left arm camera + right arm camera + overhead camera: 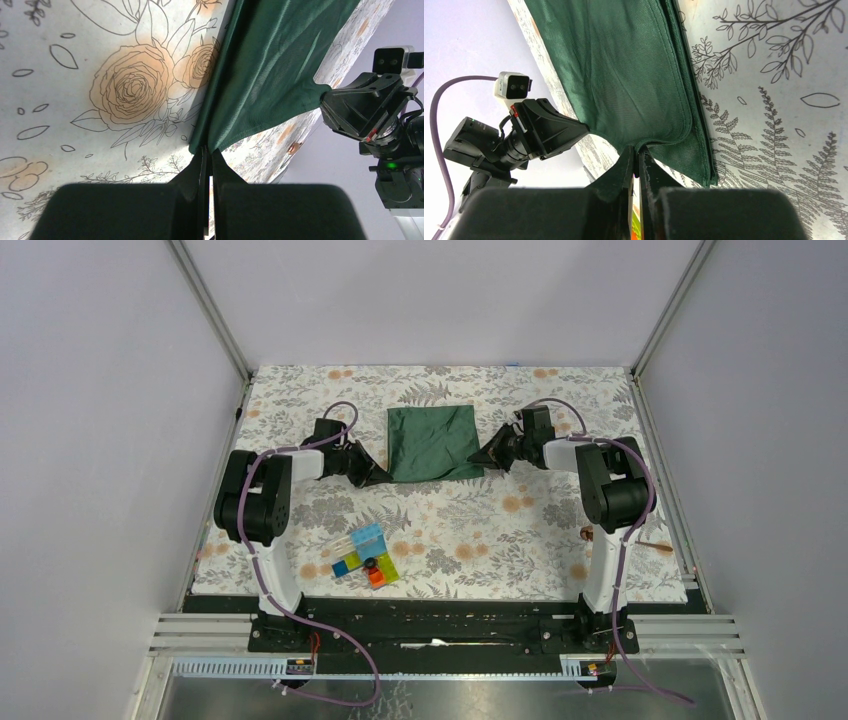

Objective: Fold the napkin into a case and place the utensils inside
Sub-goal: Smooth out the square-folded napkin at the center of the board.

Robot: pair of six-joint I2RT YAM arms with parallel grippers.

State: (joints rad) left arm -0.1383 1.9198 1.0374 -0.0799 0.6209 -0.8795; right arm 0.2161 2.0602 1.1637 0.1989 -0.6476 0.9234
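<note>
The napkin (433,443) lies on the table (560,520) beyond the blocks (365,555). Our left hand (380,475) and right hand (486,457) each pinch a blocks-side corner. We should let go with our left hand next.

No text, label, brand, number or sign is showing clearly enough to be read in any of the three camera views
</note>
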